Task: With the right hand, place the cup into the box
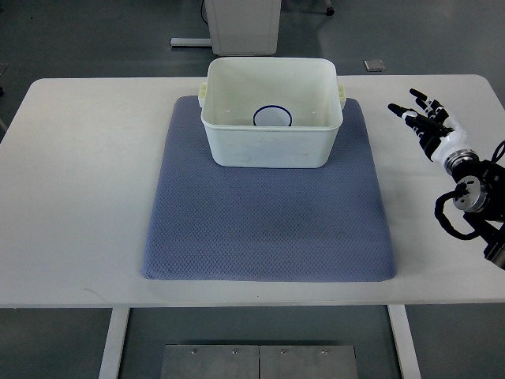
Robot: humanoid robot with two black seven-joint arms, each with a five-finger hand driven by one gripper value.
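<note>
Looks basically done: the cup (272,117) already sits upright inside the white box (272,146) on the blue mat (268,221). The right hand (426,122) is well off to the side over the surface (79,197), fingers spread, holding nothing.

White blue-rimmed cup (272,117) upright inside white box (268,146), near its far wall
</note>
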